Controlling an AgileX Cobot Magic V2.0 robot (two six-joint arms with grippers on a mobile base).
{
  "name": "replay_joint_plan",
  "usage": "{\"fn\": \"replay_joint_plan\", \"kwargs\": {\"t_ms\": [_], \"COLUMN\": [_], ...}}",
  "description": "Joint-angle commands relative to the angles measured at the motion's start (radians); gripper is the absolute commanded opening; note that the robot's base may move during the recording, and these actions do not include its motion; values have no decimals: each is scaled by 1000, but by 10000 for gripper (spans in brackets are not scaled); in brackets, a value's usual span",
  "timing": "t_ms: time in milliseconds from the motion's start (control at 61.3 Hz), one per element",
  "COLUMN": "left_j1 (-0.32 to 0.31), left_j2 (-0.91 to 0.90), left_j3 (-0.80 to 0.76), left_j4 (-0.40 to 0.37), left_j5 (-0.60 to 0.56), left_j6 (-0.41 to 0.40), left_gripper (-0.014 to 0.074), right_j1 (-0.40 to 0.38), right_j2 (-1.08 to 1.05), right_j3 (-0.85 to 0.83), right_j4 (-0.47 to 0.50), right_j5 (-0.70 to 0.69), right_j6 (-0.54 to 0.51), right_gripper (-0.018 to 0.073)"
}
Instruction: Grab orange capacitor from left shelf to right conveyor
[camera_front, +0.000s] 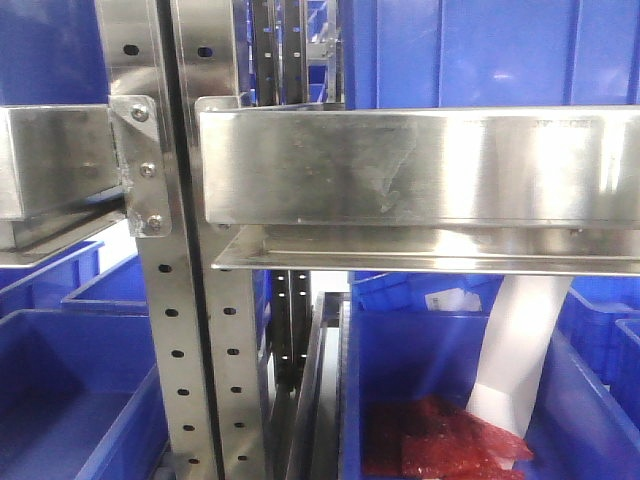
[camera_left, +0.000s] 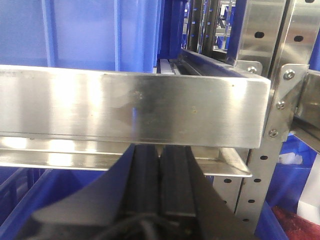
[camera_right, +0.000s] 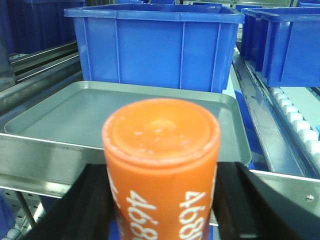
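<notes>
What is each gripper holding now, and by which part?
The right gripper holds the orange capacitor by its side, below the top. The left gripper is shut, empty.

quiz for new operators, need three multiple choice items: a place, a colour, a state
1. The orange capacitor is: A on a conveyor belt B between the fingers of the right gripper C on the floor
2. The bin behind the silver tray is: A red B grey C blue
3. The fingers of the left gripper are: A shut together B wide open C gripping a capacitor
B, black fingers flank it; C, blue walls; A, they touch, nothing between.
</notes>
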Motion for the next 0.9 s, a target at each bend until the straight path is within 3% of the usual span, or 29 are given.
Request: {"fn": "replay_joint_plan", "kwargs": {"t_ms": [0,880], "left_j1": [1,1], "left_j2": [-11,-11], "left_j3": [-5,-5], "left_j4": [-2,-2], "left_j5": [-88,-88], "left_j6": [-2,-2], "left_gripper": [-127,-127], "right_j1": [-1,-1], "right_j2": [13,13], "right_j3": [-26,-26], "right_j4": [-14,-14], "right_j5": [-84,-84], "right_j6": [-8,-8], "right_gripper": [57,57]}}
